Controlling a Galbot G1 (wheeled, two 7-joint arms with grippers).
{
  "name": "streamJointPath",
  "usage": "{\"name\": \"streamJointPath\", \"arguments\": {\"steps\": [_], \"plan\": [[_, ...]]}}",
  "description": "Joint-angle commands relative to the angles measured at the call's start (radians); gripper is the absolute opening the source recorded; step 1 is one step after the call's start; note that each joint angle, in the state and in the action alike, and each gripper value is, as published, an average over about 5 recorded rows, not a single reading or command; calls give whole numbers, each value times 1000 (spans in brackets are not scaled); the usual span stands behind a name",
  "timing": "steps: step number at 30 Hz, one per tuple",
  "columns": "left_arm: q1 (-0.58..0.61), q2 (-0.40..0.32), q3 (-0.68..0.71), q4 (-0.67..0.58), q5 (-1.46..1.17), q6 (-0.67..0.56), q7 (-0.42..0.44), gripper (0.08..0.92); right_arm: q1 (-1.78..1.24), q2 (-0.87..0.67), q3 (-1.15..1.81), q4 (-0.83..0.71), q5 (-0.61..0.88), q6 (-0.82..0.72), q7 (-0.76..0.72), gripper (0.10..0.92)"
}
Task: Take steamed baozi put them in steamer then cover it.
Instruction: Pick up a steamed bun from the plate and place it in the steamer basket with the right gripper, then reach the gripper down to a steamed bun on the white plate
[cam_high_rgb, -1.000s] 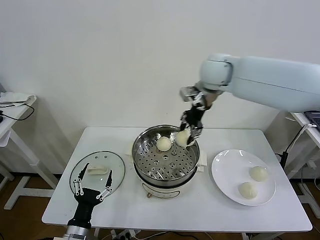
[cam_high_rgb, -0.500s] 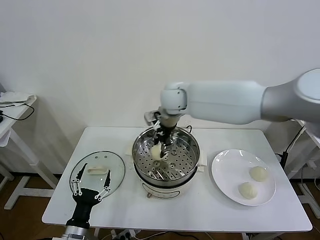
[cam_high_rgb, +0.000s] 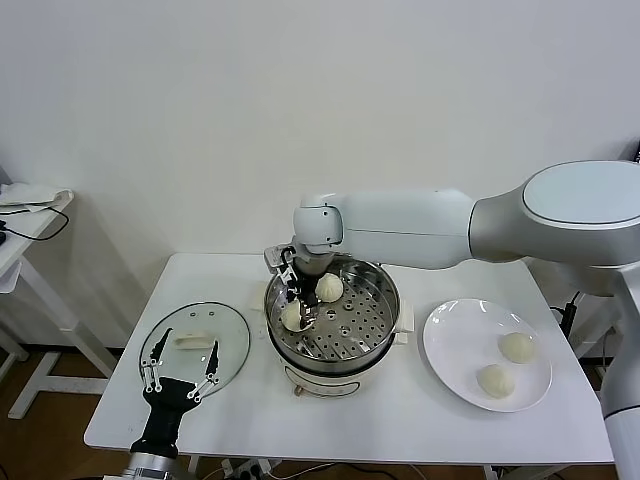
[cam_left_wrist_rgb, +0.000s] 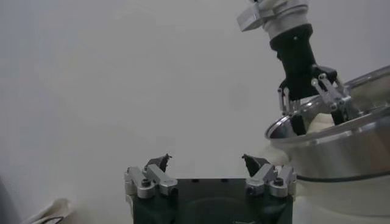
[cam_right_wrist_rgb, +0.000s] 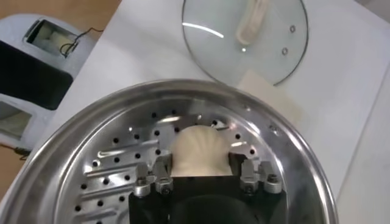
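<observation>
Looking from left to right across the white table (cam_high_rgb: 400, 420), we first see our left gripper (cam_high_rgb: 183, 382) held well above the front left corner, fingers spread wide and empty. Just beyond it lies the round clear glass cover with a metal rim and white handle (cam_high_rgb: 195, 342), flat on the table.

In the middle stands the round shiny stainless-steel steamer with a perforated tray (cam_high_rgb: 360, 335). Our right gripper (cam_high_rgb: 293, 312) reaches down into its left side. In the right wrist view a smooth cream-white steamed baozi (cam_right_wrist_rgb: 196, 151) sits on the tray between the two fingers, and the fingers seem to stand slightly apart from it; we judge the grip is being released, but we cannot tell for sure if the pads touch the dough. A second baozi (cam_high_rgb: 329, 287) lies on the tray just behind and to the right of the gripper.

On the right, well apart from the steamer, is the flat round white plate (cam_high_rgb: 450, 355) with two more baozi (cam_high_rgb: 517, 346), one nearer us (cam_high_rgb: 495, 380).

For the coming move these two buns lie far to the right of the right gripper, so we think it must rise out of the steamer and cross over. The right arm is clearly nearer to them; the left gripper is nearer the cover.
</observation>
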Motion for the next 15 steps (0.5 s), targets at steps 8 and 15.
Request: {"name": "streamJointPath", "arguments": {"steps": [8,15], "plan": [[11,-3,0,-17,2,5,7,823,45,-232,104,184,-103,12,-77,822],[10,-2,3,-13,8,2,11,823,147,-586,162,284,-193,149,-250,823]]}}
